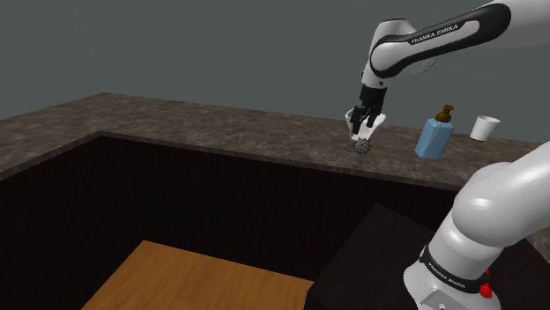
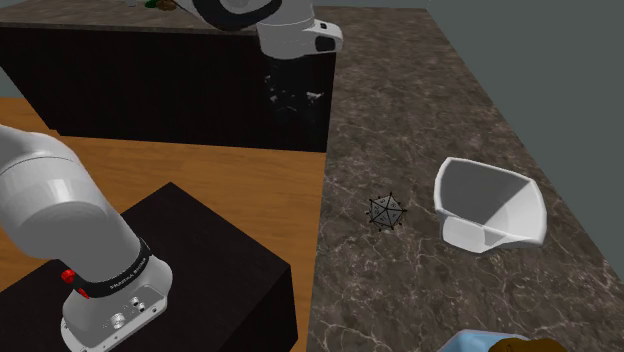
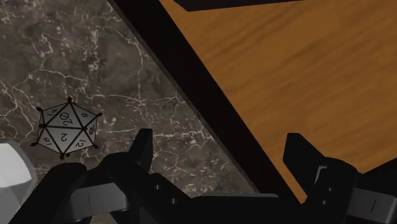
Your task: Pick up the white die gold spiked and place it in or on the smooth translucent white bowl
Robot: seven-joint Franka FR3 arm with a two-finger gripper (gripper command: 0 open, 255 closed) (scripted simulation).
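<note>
The die (image 2: 387,211) is a pale many-sided piece with dark edges and small spikes, lying on the dark marbled counter (image 2: 400,110). The white angular bowl (image 2: 490,205) stands close beside it, a small gap away. In the wrist view the die (image 3: 67,129) lies off to the side of one finger, with a corner of the bowl (image 3: 13,175) beside it. My gripper (image 3: 221,153) is open and empty, hanging over the counter's front edge. In the shoulder view the gripper (image 1: 365,121) hovers just above the die (image 1: 362,147).
A blue soap bottle (image 1: 434,136) with a brown pump and a white cup (image 1: 484,128) stand on the counter toward the shoulder view's right. Below the counter are dark cabinet fronts, a wooden surface (image 1: 203,282) and the black stand box (image 2: 200,260).
</note>
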